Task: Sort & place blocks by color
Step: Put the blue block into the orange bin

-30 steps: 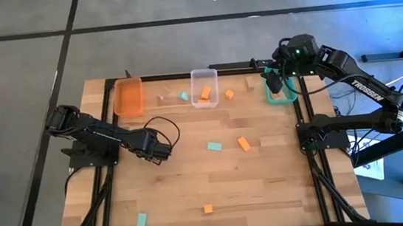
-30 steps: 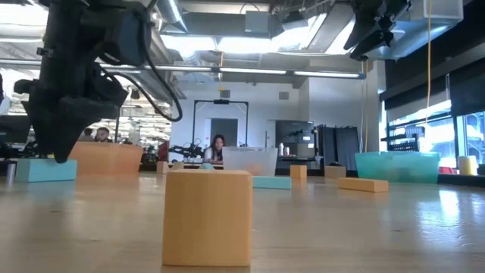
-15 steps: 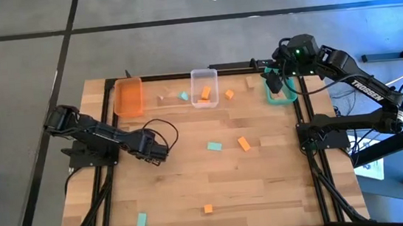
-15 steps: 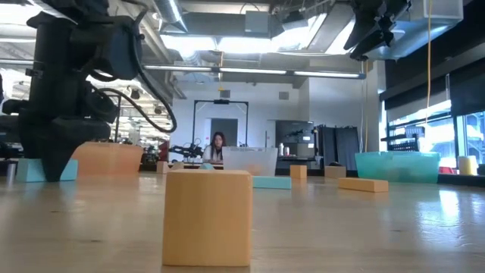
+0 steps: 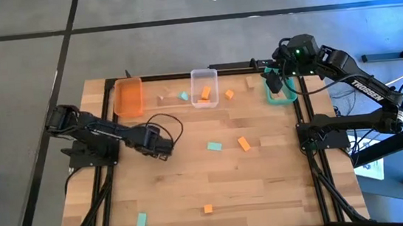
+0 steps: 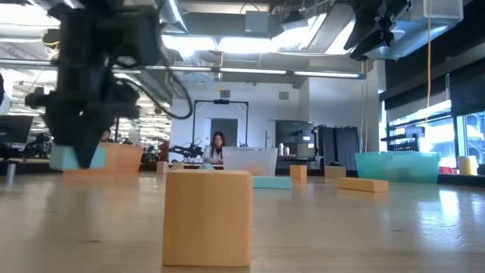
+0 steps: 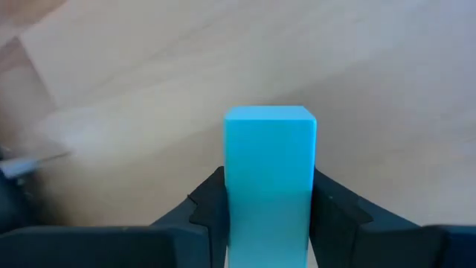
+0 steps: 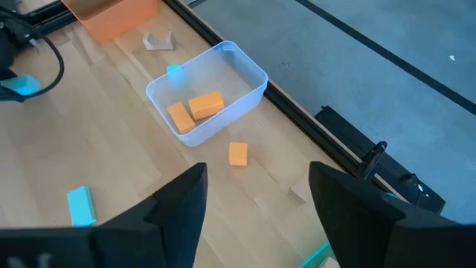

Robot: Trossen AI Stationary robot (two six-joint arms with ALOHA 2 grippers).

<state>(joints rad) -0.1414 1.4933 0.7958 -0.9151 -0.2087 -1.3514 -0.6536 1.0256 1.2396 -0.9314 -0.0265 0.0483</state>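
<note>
Fingers (image 7: 208, 212) of the left claw (image 7: 269, 216) are clamped on a mint block (image 7: 270, 160), held just above the bench (image 5: 194, 188) left of centre. Other blocks (image 5: 244, 144) are scattered across the bench, two lying in the clear bin (image 8: 216, 89). "TROSSEN" is printed on the right arm (image 5: 366, 86), whose claw (image 8: 256, 208) is spread wide above the teal bin (image 5: 280, 95).

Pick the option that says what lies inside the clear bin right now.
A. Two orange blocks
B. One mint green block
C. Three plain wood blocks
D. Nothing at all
A: the right wrist view shows two orange blocks lying side by side on the floor of the clear bin, and the high view shows orange inside it too.
</note>
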